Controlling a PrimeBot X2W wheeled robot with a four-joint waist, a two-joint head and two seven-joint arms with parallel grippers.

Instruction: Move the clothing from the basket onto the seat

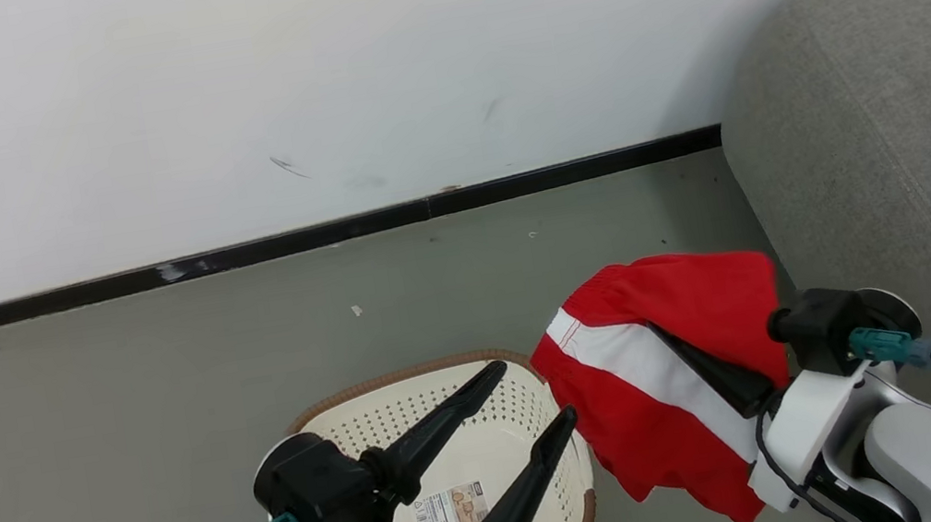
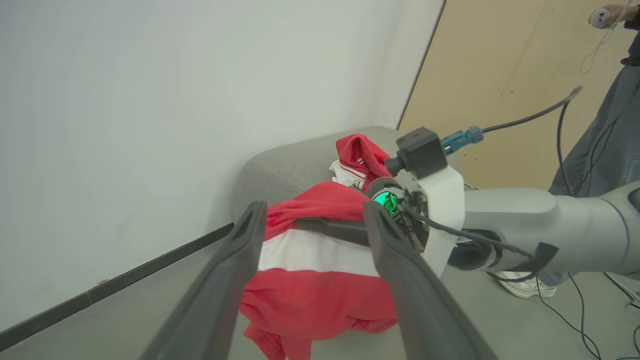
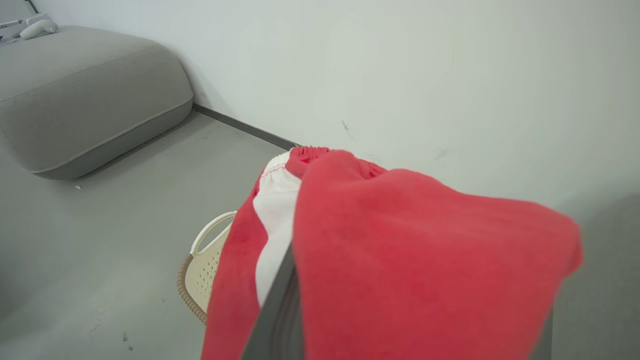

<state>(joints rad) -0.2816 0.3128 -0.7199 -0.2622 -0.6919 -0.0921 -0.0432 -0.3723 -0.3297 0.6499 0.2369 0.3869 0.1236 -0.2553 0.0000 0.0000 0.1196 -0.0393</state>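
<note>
A red garment with a white panel hangs in the air between the basket and the seat, with my right gripper shut on it. In the right wrist view the same cloth drapes over the gripper, leaving one dark finger in sight. The cream basket stands on the floor below, its labelled bottom bare. My left gripper stands open over it, holding nothing. The grey seat lies at the right, with another red and white garment lying on it.
A white wall with a black skirting runs behind the grey floor. In the left wrist view a person stands by a tan panel, one shoe beside trailing cables. A white device lies on another seat, beyond the basket.
</note>
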